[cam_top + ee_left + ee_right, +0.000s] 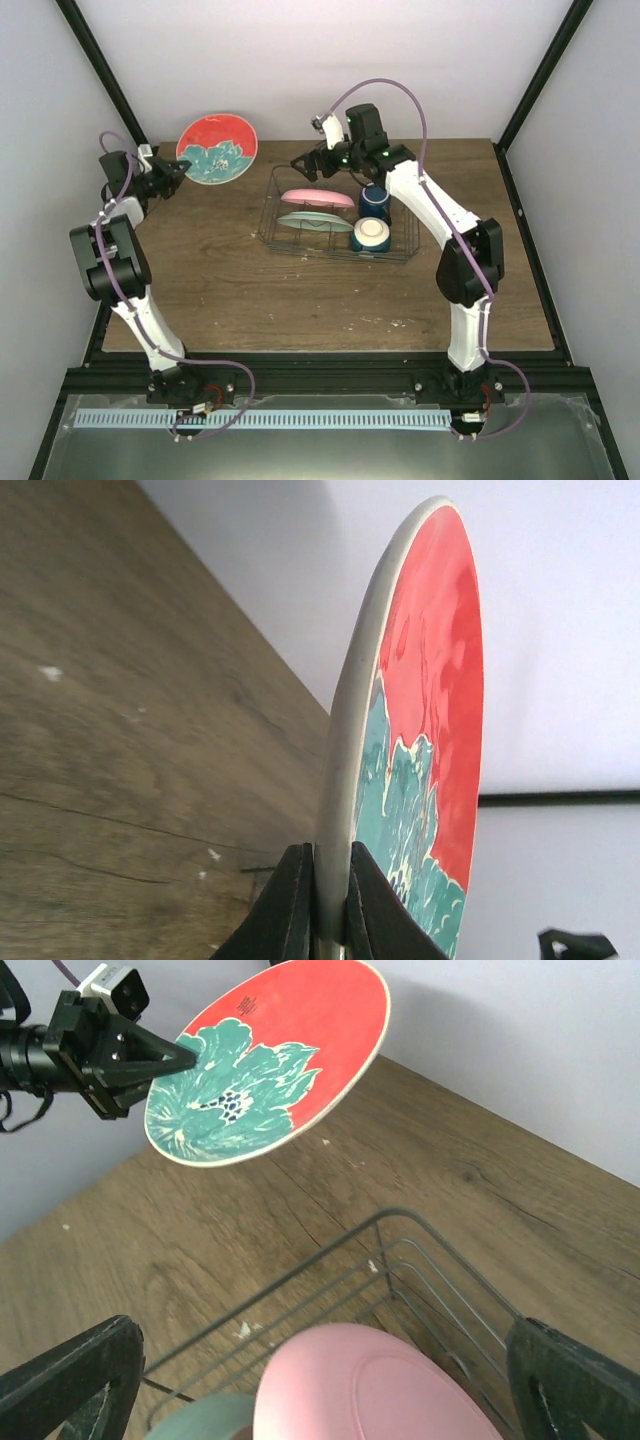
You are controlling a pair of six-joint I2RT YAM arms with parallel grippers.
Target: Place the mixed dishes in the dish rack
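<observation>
Left gripper: closed on the left rim of the round teal-and-red patterned plate with a flower motif. In the left wrist view the pale rim is seen pinched between the two black fingers, with the plate edge-on and its patterned face turned to the right.

The plate is held at the far left of the brown wood-grain table, near the back wall. It is well apart from the rectangular dark wire dish rack. In the right wrist view it appears clear of the wood and tilted, face toward that camera.

Right gripper: jaws spread wide, nothing between them. It is positioned above the far left corner of the rack.

Rack contents:
- The pink plate and the mint-green plate are set in the left part, pink behind green.
- The dark blue mug and the cream bowl with blue outside are set at the right end, mug behind bowl.
</observation>
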